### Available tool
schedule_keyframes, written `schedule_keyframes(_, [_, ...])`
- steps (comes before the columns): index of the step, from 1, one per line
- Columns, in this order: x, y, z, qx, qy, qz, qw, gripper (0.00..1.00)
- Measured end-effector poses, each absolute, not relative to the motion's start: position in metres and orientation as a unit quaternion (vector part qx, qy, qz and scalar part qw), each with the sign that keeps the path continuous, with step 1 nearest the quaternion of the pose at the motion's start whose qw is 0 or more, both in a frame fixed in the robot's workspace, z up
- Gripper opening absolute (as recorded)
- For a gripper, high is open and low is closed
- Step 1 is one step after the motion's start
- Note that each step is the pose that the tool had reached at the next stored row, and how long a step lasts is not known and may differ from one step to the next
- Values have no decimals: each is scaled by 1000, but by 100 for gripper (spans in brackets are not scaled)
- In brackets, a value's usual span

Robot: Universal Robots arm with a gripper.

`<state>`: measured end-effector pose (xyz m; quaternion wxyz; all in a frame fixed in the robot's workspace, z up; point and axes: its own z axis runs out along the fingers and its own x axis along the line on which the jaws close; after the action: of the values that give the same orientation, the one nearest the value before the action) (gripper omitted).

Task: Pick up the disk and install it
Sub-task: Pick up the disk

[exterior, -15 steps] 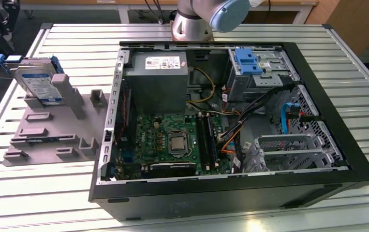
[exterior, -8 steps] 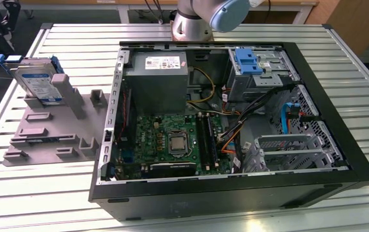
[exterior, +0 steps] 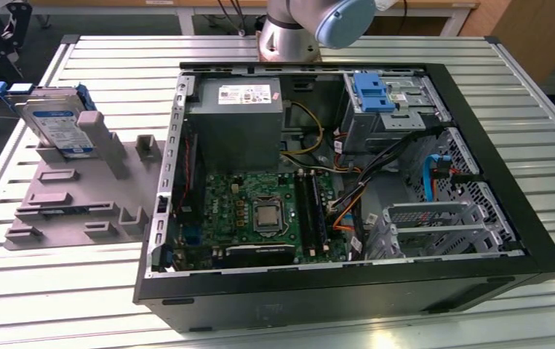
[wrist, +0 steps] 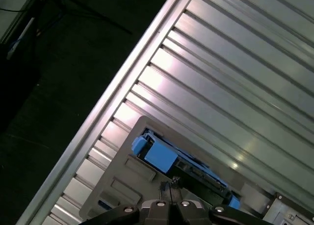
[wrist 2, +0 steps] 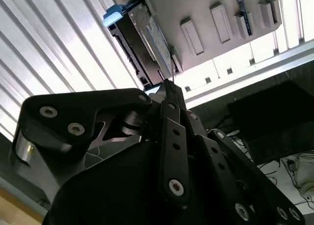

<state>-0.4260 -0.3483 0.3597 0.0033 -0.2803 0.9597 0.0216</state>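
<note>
The disk [exterior: 54,123] is a silver drive with a white-and-blue label and blue side rails. It stands tilted in a grey holder [exterior: 73,196] at the exterior view's left, beside the open computer case [exterior: 355,291]. In both wrist views the disk [wrist 2: 147,43] [wrist: 181,161] lies beyond the fingertips, apart from them. My gripper [wrist 2: 168,85] [wrist: 170,186] hangs above it with its black fingers closed together and nothing between them.
Inside the case are a grey power supply box [exterior: 233,123], a green motherboard [exterior: 257,211], loose cables and a drive bay with a bare blue bracket [exterior: 372,91]. The slatted metal table [exterior: 83,291] ends in an edge near the holder [wrist: 113,112].
</note>
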Motion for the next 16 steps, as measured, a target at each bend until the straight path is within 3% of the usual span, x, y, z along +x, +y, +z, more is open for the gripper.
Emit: schedule_keyframes(16, [-426, -348, 360, -283, 959, 22, 3, 11])
